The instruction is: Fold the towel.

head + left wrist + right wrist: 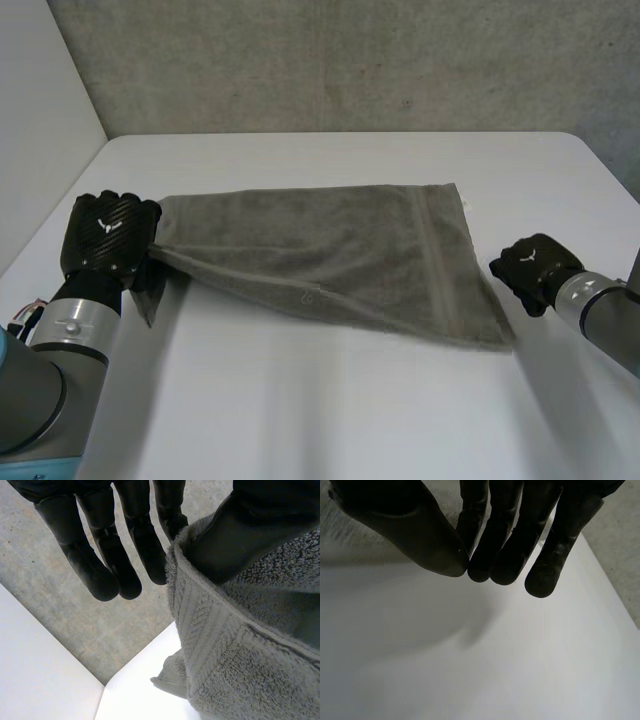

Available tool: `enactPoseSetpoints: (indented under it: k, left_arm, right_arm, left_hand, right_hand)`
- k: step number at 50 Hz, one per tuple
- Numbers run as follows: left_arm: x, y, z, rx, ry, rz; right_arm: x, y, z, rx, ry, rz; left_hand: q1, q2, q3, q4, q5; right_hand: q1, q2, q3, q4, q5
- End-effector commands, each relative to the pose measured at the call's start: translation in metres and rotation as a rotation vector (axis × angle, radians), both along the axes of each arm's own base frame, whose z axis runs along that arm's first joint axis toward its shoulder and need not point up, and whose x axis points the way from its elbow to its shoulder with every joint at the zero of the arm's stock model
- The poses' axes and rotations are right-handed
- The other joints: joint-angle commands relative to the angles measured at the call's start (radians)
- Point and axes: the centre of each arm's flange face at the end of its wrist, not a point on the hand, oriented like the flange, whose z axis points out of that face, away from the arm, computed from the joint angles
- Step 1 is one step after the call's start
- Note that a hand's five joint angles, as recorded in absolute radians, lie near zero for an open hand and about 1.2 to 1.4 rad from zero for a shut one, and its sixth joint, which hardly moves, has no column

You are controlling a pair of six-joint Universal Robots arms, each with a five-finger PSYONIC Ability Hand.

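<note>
So, left hand (pixel 105 232) has the towel (pixel 330 250), right hand (pixel 532 268) has nothing.
Grey towel lies spread across the white counter (pixel 350 400), its left end pinched between thumb and finger; right hand sits just off the near right corner, fingertips closed against thumb, empty.

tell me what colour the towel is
The towel is plain grey, with a woven band near its edge; the left wrist view shows it best.
</note>
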Motion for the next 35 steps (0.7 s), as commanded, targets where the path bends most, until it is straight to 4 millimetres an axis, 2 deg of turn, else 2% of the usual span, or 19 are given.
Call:
enactPoseSetpoints:
  k: [1,3,7,8,9,10,11,12,14,17,20,25,35]
  left_arm:
    - [-0.002,0.006,-0.001,0.013,-0.004,-0.011]
    - [-0.002,0.010,-0.001,0.015,-0.007,-0.014]
    - [-0.002,0.011,0.001,0.011,-0.006,-0.017]
    - [-0.002,0.010,0.000,0.012,-0.006,-0.019]
    - [-0.002,0.010,0.000,0.012,-0.006,-0.019]
    - [-0.002,0.010,0.000,0.014,-0.007,-0.019]
    - [-0.003,0.010,-0.001,0.017,-0.007,-0.019]
    - [-0.003,0.010,-0.001,0.017,-0.007,-0.019]
    - [-0.003,0.010,-0.003,0.023,-0.009,-0.019]
    - [-0.003,0.010,-0.004,0.026,-0.010,-0.019]
    - [-0.003,0.011,-0.005,0.027,-0.010,-0.020]
    - [-0.003,0.011,-0.009,0.039,-0.014,-0.020]
    - [-0.003,0.010,-0.012,0.049,-0.017,-0.020]
  right_arm:
    - [0.001,0.007,0.041,-0.095,-0.051,0.033]
    - [0.001,0.014,0.053,-0.103,-0.104,0.035]
    - [0.001,0.018,0.051,-0.074,-0.143,0.024]
    - [0.001,0.021,0.049,-0.054,-0.161,0.018]
    - [0.001,0.021,0.049,-0.054,-0.161,0.018]
    - [0.002,0.025,0.045,-0.026,-0.180,0.023]
    - [0.004,0.030,0.041,0.001,-0.195,0.036]
    - [0.004,0.030,0.041,0.001,-0.196,0.036]
    - [0.010,0.042,0.032,0.050,-0.235,0.105]
    - [0.011,0.052,0.022,0.110,-0.272,0.152]
    - [0.007,0.053,0.017,0.130,-0.287,0.152]
    - [-0.007,0.049,0.000,0.162,-0.314,0.120]
    - [-0.013,0.042,-0.015,0.151,-0.316,0.103]
  left_hand:
    - [-0.032,-0.111,-0.151,-0.113,-0.252]
    - [-0.032,-0.111,-0.151,-0.113,-0.252]
    - [-0.032,-0.111,-0.151,-0.113,-0.252]
    - [-0.032,-0.111,-0.151,-0.113,-0.252]
    - [-0.032,-0.111,-0.151,-0.113,-0.252]
    - [-0.032,-0.111,-0.151,-0.113,-0.252]
    - [-0.032,-0.111,-0.151,-0.113,-0.252]
    - [-0.032,-0.111,-0.151,-0.113,-0.252]
    - [-0.032,-0.111,-0.151,-0.113,-0.252]
    - [-0.032,-0.111,-0.151,-0.113,-0.252]
    - [-0.032,-0.111,-0.151,-0.113,-0.252]
    - [-0.032,-0.111,-0.151,-0.113,-0.252]
    - [-0.032,-0.111,-0.151,-0.113,-0.252]
  right_hand:
    - [0.054,0.057,0.061,0.058,0.043]
    - [0.054,0.057,0.061,0.058,0.043]
    - [0.054,0.057,0.061,0.058,0.043]
    - [-0.256,-0.253,-0.249,-0.252,-0.267]
    - [-0.259,-0.257,-0.252,-0.255,-0.270]
    - [-0.614,-0.611,-0.607,-0.610,-0.625]
    - [-0.792,-0.789,-0.785,-0.788,-0.802]
    - [-0.793,-0.791,-0.786,-0.790,-0.804]
    - [-0.954,-0.952,-0.947,-0.951,-0.965]
    - [-0.964,-0.961,-0.957,-0.960,-0.975]
    - [-0.973,-0.970,-0.965,-0.969,-0.983]
    - [-0.955,-0.952,-0.948,-0.951,-0.966]
    - [-0.926,-0.923,-0.918,-0.922,-0.936]
